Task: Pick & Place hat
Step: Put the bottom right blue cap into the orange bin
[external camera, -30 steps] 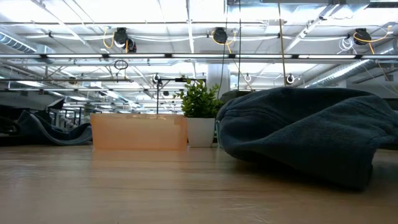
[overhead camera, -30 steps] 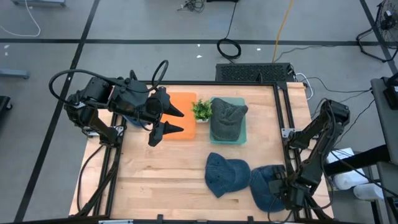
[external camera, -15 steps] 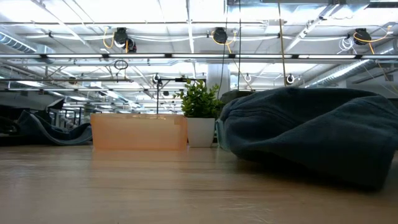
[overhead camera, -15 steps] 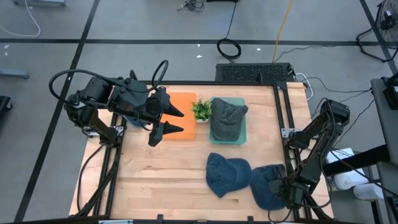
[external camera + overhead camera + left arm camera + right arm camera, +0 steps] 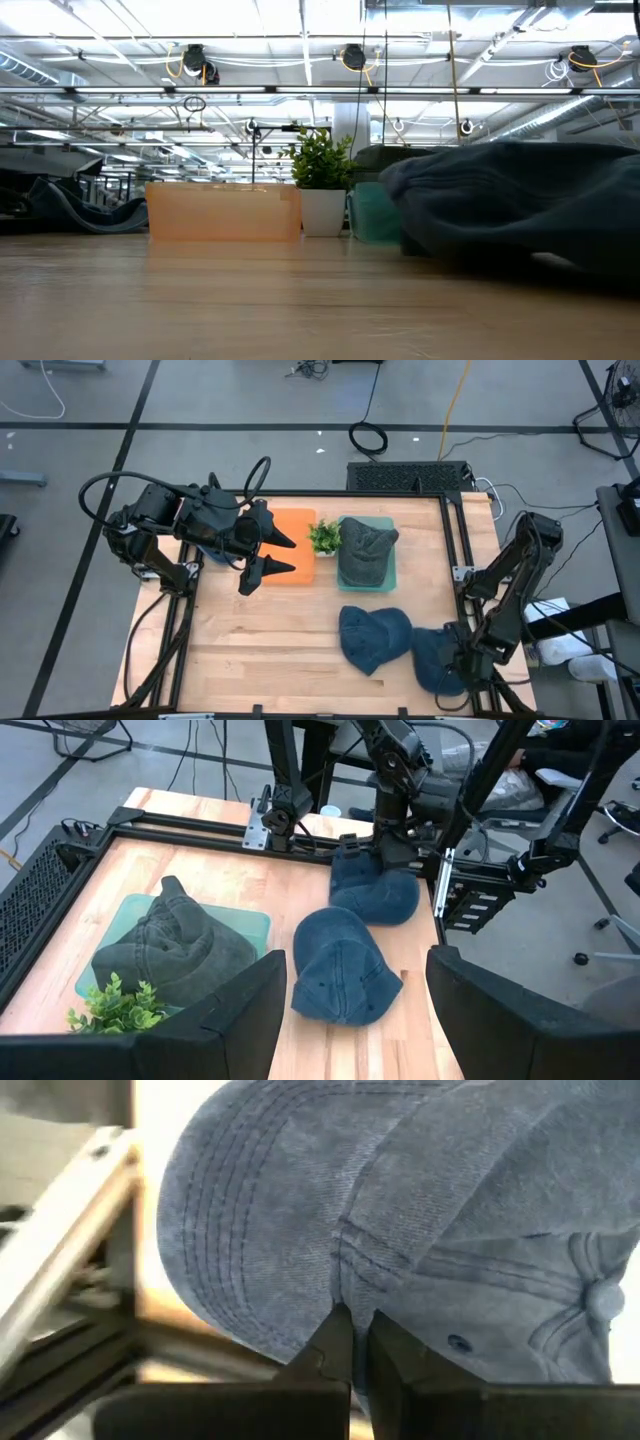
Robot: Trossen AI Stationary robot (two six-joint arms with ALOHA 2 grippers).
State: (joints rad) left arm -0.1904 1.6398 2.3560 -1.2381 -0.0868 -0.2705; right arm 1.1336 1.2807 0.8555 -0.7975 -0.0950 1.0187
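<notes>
Two blue denim hats lie on the wooden table at the near right: one point(image 5: 375, 638) sits free, its right edge against the other point(image 5: 432, 658). My right gripper point(image 5: 455, 660) is shut on that second hat, also seen in the right wrist view point(image 5: 420, 1230). A grey-green hat point(image 5: 366, 552) rests on a teal tray point(image 5: 393, 575) at the back. My left gripper point(image 5: 290, 555) hovers open over the orange tray point(image 5: 295, 520), holding nothing. My right gripper pinches a raised fold of the blue hat's cloth point(image 5: 345, 1295) between its two fingertips, where the stitched brim meets the crown. It comes at the hat's right side, slanting down from the table's right. In the low view part of the hat point(image 5: 520, 200) is raised off the table.
A small potted plant point(image 5: 323, 536) stands between the orange tray and the teal tray. A black metal frame point(image 5: 458, 550) runs along the table's right edge, close to my right arm. Bare wood lies at the near left point(image 5: 250, 650).
My right gripper has shut on the near-right blue hat and drawn it toward the table's right edge, raising part of it. The other blue hat beside it has slid right as well. My left arm has kept still.
</notes>
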